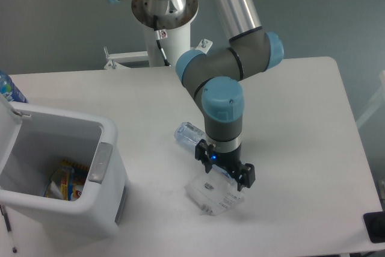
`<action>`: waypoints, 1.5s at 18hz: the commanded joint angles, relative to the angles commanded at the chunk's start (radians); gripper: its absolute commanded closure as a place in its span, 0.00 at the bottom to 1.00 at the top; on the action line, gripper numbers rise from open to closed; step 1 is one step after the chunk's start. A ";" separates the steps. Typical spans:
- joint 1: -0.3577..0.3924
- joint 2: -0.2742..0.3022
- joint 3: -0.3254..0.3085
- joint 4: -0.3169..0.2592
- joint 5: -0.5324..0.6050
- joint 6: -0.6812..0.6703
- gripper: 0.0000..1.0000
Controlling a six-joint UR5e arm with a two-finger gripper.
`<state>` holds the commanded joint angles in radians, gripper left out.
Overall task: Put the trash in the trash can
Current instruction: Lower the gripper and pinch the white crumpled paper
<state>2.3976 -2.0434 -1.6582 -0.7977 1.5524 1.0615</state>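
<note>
The gripper [223,168] hangs with fingers spread open, in front of the crushed bottle [189,135] mid-table, high above the flat wrapper [214,194]. The trash can [72,209] stands lid-up at the table's [301,106] left front edge, bare tabletop between it and the bottle.

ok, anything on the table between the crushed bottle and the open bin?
Nothing visible. The table between the crushed bottle and the trash can shows bare. The wrapper lies nearer the camera, off that line. The gripper sits above the wrapper, jaws spread.
</note>
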 joint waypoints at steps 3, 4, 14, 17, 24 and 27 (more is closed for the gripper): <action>-0.017 0.020 -0.024 0.000 0.000 0.000 0.00; -0.018 0.025 -0.038 0.000 0.000 0.000 0.00; -0.054 -0.015 -0.055 0.050 0.121 -0.002 0.33; -0.055 -0.015 -0.048 0.055 0.112 -0.014 0.65; -0.052 -0.014 -0.019 0.055 0.103 -0.032 1.00; -0.037 -0.009 -0.002 0.052 0.017 -0.035 1.00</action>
<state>2.3607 -2.0525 -1.6598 -0.7455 1.5696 1.0262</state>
